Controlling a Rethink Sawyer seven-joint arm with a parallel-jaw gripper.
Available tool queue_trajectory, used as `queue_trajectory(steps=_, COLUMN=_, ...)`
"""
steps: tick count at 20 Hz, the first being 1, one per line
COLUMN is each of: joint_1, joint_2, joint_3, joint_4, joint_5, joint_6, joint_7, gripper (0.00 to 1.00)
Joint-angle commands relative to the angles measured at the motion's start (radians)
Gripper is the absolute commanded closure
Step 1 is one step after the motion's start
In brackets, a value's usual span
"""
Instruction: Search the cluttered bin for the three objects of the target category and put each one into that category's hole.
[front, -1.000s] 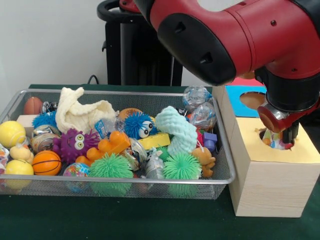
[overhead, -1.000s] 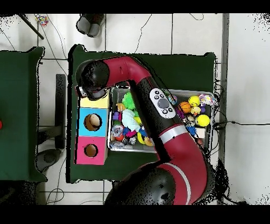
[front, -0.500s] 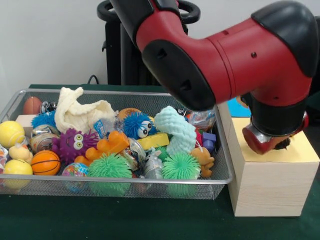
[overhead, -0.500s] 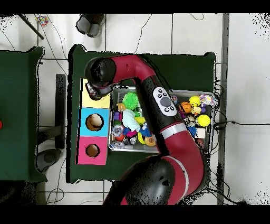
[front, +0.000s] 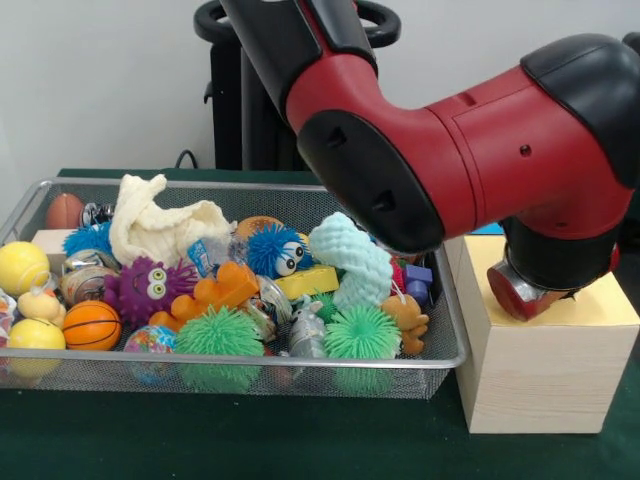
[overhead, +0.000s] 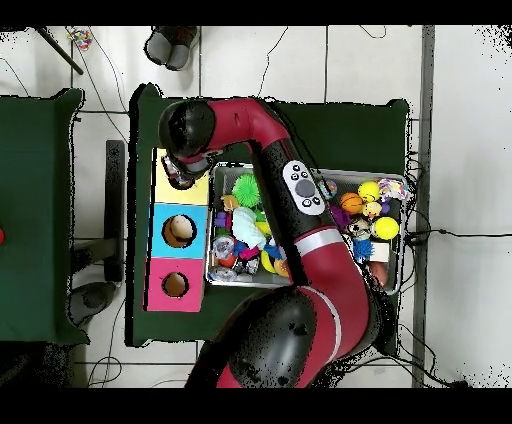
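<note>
The red and black robot arm (front: 470, 160) fills the upper right of the front view and bends down over the yellow-topped section of the wooden box (front: 545, 350). The gripper (front: 530, 290) sits low over that yellow top, at or in its hole; only the red wrist end shows, and whether the jaws are open or closed, or hold anything, cannot be told in either view.

The silver wire-mesh bin (front: 300, 372) stands on the dark green table (front: 250, 440), just beside the box. The overhead view shows the box as one strip of three coloured sections: yellow (overhead: 190, 190), blue (overhead: 176, 231) and pink (overhead: 172, 285). Two round holes are visible, one in blue and one in pink; the yellow section's hole is covered by the arm.

Contents of the bin, as countable in the front view:
- one cream knitted cloth (front: 160, 225), draped at the rear left;
- one pale teal chenille toy (front: 355, 260), curved, near the centre;
- two green spiky rubber balls (front: 220, 335), both at the front wall, the second (front: 362, 335) to its right;
- one purple spiky creature with eyes (front: 150, 290);
- two blue fuzzy toys, one with eyes (front: 275, 250) and one at the left (front: 90, 240);
- one orange rubber figure (front: 220, 290);
- two yellow balls (front: 22, 265), the second (front: 38, 335) below it;
- one small orange basketball (front: 92, 325);
- one small brown bear (front: 408, 318).
</note>
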Motion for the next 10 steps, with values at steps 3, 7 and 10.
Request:
queue_trajectory(steps=3, joint_1=-0.099, joint_2=-0.008, joint_3=-0.094, joint_4=-0.135, joint_5=-0.134, joint_6=-0.152, joint_7=-0.227, gripper=1.00)
queue_trajectory(steps=7, joint_1=-0.089, joint_2=-0.122, joint_3=-0.096, joint_4=-0.030, joint_5=-0.067, joint_6=-0.120, joint_7=-0.108, gripper=1.00)
queue_trajectory(steps=10, joint_1=-0.064, joint_2=-0.172, joint_3=-0.107, joint_4=-0.031, joint_5=-0.057, joint_6=-0.072, joint_7=-0.048, gripper=1.00)
